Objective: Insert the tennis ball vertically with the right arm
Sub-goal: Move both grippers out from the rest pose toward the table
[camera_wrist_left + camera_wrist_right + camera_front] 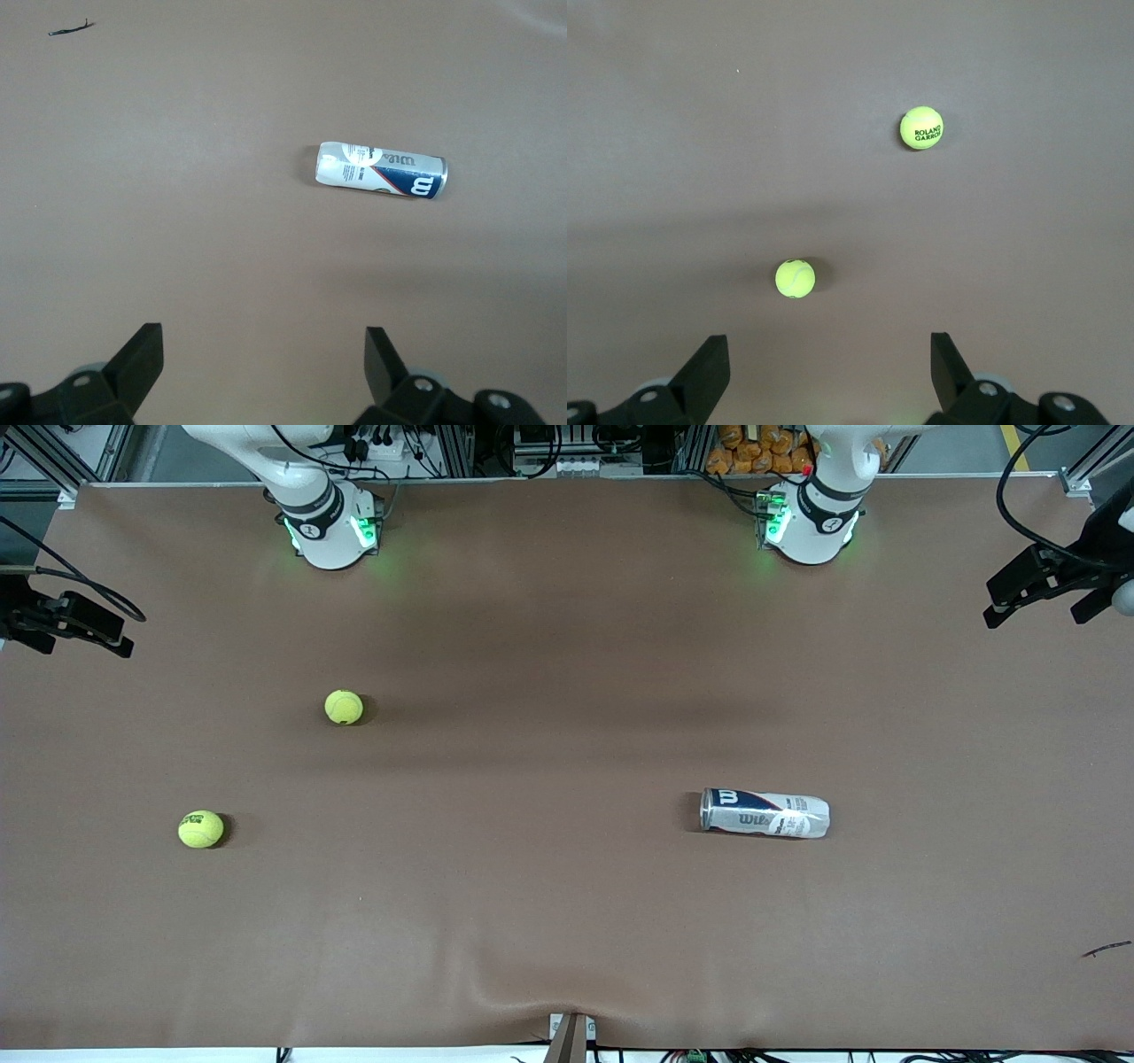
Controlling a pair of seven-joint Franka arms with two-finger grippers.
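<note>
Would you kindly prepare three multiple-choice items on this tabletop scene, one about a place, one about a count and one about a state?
1. Where does the tennis ball can lie?
A. Toward the left arm's end of the table
B. Toward the right arm's end of the table
C. Between the two balls

2. How many tennis balls are on the table?
A. One
B. Two
C. Three

3. How does the can rest?
A. Upright
B. On its side
C. Held in a hand

Key:
1 A: in the front view the can lies below the left arm's base, apart from both balls.
2 B: one ball lies farther from the front camera, and the printed ball lies nearer.
3 B: the can lies flat on the brown table; the left hand and the right hand are both open and empty.
</note>
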